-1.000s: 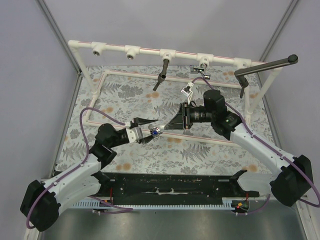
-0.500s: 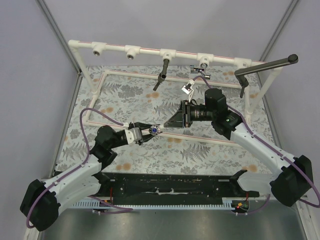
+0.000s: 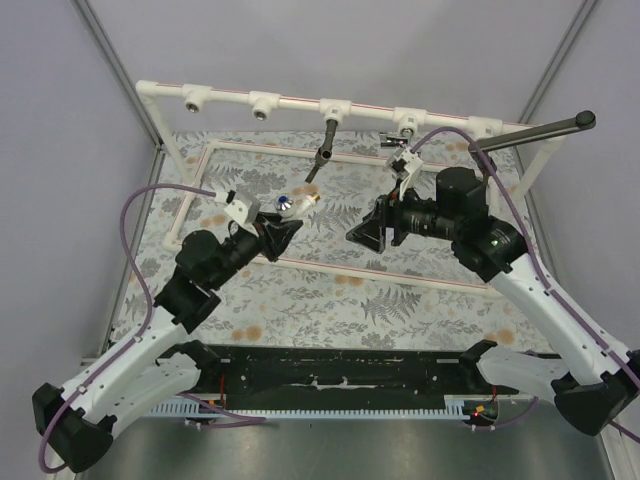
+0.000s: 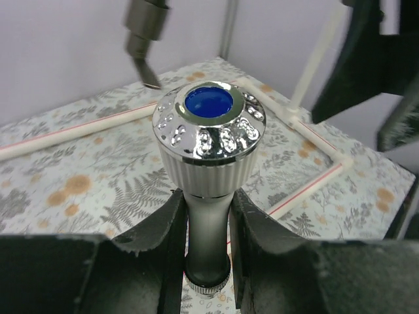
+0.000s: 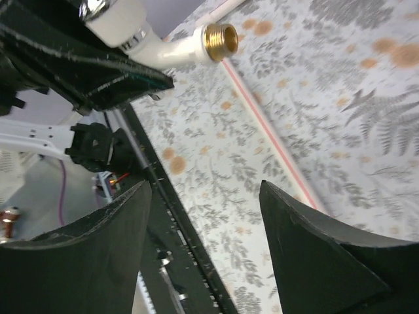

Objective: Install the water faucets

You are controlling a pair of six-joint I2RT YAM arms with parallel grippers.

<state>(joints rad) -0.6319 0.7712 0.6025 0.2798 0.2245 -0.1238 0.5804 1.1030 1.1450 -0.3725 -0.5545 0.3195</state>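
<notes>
- left gripper (image 4: 208,226): jaws closed tight on the neck of the white plastic faucet (image 3: 290,205), just below its ribbed round knob (image 4: 209,131), which has a chrome cap and a blue centre.
- white plastic faucet, position: held above the fern-print mat (image 3: 400,300), in front of the pipe frame (image 3: 300,103); its brass threaded end (image 5: 220,34) is free.
- right gripper (image 5: 204,196): fingers spread wide with nothing between them, over the mat and apart from the faucet.
- dark lever faucet (image 3: 325,148): hangs from the top rail's third tee.
- chrome faucet (image 3: 403,135): at the fourth tee; too small to show detail.
</notes>
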